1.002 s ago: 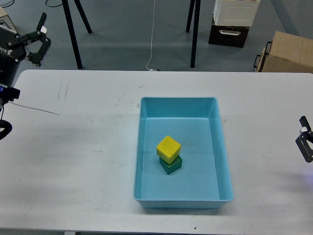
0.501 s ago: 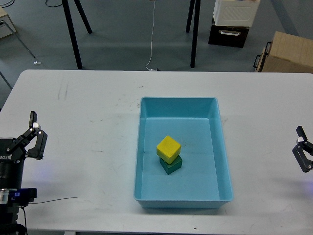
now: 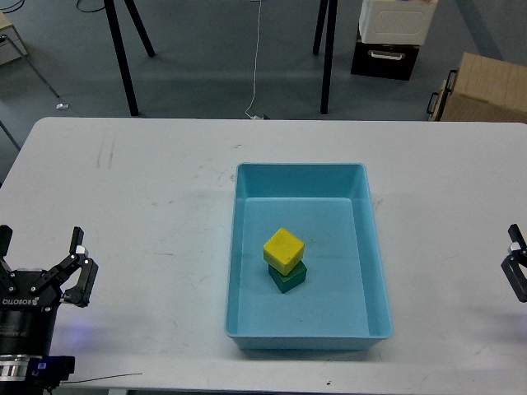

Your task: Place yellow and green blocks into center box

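Observation:
A light blue box sits in the middle of the white table. Inside it, a yellow block rests on top of a green block, a little left of the box's centre. My left gripper is at the lower left over the table, open and empty, well apart from the box. My right gripper shows only at the right edge, mostly cut off, so its fingers cannot be told apart.
The white table spreads around the box. Behind it stand black tripod legs, a cardboard box and a white-and-dark cabinet on the floor.
My left arm has swung down from the upper left to the lower left of the table. My right gripper has sunk slightly at the right edge. The blocks have not moved.

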You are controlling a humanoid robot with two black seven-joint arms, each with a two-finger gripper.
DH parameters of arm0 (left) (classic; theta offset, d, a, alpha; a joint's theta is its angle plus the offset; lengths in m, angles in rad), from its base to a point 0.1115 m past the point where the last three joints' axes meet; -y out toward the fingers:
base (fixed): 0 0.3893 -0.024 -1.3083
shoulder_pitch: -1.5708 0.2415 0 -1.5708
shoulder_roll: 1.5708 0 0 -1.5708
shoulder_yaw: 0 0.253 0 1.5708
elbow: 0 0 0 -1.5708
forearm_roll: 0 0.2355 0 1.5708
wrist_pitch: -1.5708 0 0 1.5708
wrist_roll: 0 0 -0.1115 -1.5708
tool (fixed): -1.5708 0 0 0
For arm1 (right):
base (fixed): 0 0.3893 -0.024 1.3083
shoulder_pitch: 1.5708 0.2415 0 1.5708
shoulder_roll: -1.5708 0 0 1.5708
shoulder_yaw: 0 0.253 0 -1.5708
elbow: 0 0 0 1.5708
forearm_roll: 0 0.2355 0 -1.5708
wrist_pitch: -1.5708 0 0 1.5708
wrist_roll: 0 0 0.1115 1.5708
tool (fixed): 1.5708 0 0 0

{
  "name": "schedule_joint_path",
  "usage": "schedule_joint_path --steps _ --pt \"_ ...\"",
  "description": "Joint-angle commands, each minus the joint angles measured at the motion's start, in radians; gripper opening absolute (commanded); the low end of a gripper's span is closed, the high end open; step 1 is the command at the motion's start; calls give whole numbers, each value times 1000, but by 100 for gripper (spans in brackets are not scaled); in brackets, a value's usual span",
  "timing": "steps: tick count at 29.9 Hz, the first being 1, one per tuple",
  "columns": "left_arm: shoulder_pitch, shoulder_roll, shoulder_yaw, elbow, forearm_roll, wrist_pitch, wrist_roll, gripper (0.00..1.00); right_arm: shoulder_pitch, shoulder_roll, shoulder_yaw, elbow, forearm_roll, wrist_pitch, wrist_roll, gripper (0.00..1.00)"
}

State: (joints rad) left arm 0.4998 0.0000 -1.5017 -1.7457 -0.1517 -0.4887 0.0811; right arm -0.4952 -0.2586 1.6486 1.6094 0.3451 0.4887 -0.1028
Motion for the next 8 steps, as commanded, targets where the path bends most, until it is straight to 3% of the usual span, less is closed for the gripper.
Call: schedule_joint_path --steps 1,8 --pt "0 0 8 -2 0 0 2 100 0 7 -4 3 -1 0 0 97" --pt "0 0 8 -15 0 0 3 100 6 9 -6 -6 -8 0 0 97"
